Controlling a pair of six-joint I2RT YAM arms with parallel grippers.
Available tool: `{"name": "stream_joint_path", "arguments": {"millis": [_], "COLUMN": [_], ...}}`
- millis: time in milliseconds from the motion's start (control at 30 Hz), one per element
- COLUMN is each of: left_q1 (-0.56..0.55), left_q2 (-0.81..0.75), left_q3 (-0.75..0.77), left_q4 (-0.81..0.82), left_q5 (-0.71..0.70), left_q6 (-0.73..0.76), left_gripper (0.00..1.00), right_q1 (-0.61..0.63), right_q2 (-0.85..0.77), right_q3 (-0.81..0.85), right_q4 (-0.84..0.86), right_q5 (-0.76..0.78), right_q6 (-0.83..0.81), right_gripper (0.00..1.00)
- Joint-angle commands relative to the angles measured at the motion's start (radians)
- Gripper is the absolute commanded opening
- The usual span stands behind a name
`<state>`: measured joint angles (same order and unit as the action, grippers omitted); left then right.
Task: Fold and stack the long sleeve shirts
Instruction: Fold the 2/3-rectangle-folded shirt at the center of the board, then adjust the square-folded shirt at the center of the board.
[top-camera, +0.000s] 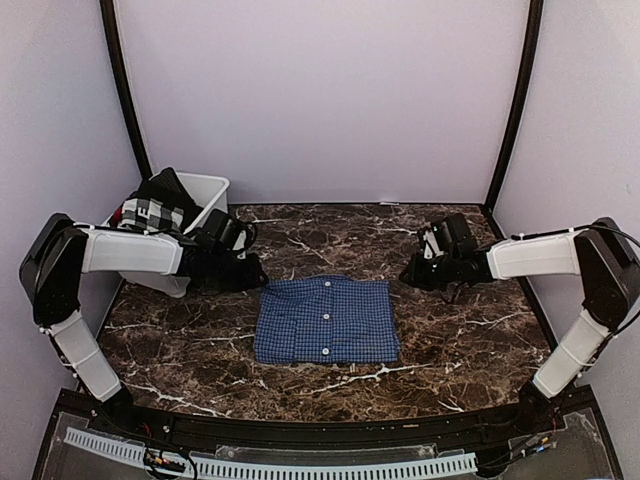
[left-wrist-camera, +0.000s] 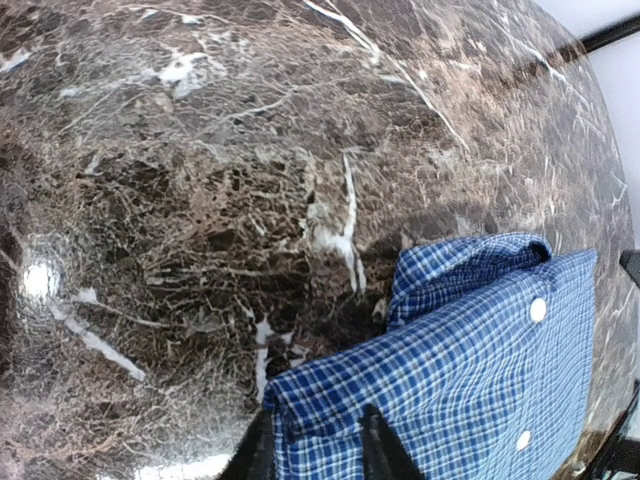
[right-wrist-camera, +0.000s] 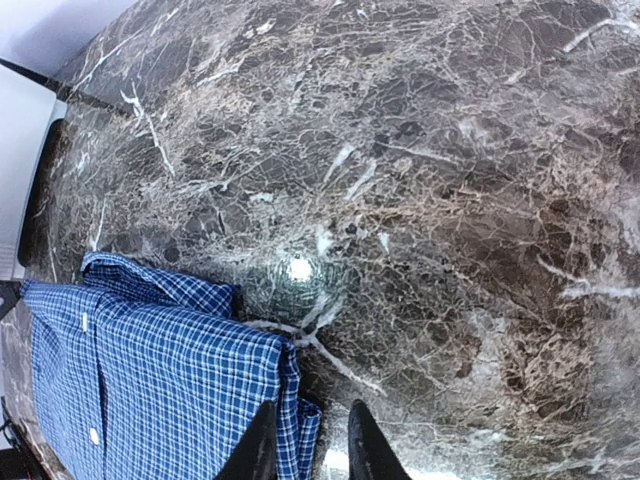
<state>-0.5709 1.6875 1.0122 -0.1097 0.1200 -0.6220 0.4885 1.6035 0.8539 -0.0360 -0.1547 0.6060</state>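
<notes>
One of the long sleeve shirts, blue with a fine check (top-camera: 325, 318), lies folded into a flat rectangle on the middle of the marble table, white buttons up. My left gripper (top-camera: 255, 272) sits low at its far left corner. In the left wrist view the fingers (left-wrist-camera: 375, 445) stand a little apart with the shirt's corner (left-wrist-camera: 470, 370) between them. My right gripper (top-camera: 410, 272) is at the far right corner. In its wrist view the shirt's edge (right-wrist-camera: 150, 380) lies beside one finger (right-wrist-camera: 260, 445), and bare table shows in the gap.
A white bin (top-camera: 210, 188) stands at the back left, behind my left arm, with black and white checked cloth (top-camera: 155, 212) in it. The dark marble table (top-camera: 180, 340) extends around the shirt, and black frame posts run up both back corners.
</notes>
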Motion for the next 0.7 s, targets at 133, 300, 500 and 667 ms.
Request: {"name": "stream_joint_path", "arguments": {"millis": [133, 300, 500, 667], "left_q1": [0.026, -0.011, -0.086, -0.111], "left_q2": [-0.014, -0.066, -0.072, -0.001], "left_q3": [0.097, 0.091, 0.07, 0.081], "left_q4": [-0.06, -0.104, -0.106, -0.057], "left_q5": [-0.056, -0.06, 0.027, 0.099], "left_q6": [0.052, 0.055, 0.026, 0.011], "left_gripper": [0.64, 0.59, 0.28, 0.17], "right_q1": [0.072, 0.2, 0.358, 0.392], "right_q2": [-0.016, 0.005, 0.126, 0.251], "right_q3": [0.152, 0.228, 0.344, 0.436], "right_q4": [-0.157, -0.205, -0.205, -0.217], "right_q5": [0.134, 0.188, 0.186, 0.197], "right_q6": [-0.085, -0.09, -0.079, -0.078], "right_gripper": [0.41, 0.42, 0.4, 0.39]}}
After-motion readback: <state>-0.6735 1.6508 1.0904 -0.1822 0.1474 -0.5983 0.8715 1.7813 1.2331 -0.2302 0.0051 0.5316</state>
